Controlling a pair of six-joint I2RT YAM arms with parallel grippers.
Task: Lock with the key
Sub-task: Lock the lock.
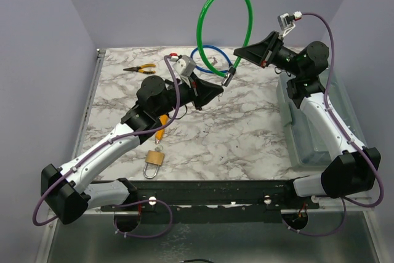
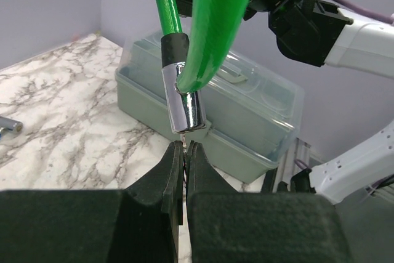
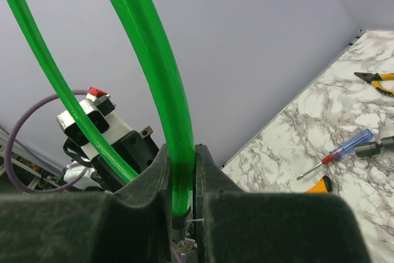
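Green cable lock (image 1: 199, 26) one, padlock (image 1: 153, 161) one, pliers (image 1: 138, 69) one.

Marble table (image 1: 246, 121): padlock (image 1: 153, 163), pliers (image 1: 139, 68), toolbox (image 1: 301, 146)

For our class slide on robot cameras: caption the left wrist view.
Left hand pinching a key under the chrome barrel of a green cable lock, clear toolbox behind.

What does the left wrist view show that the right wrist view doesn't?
Left wrist only: the chrome lock cylinder just above the left gripper, and the clear toolbox. Right wrist only: pliers, a blue-handled screwdriver, and the right gripper clamped on the green cable. Both: that cable and the marble table.
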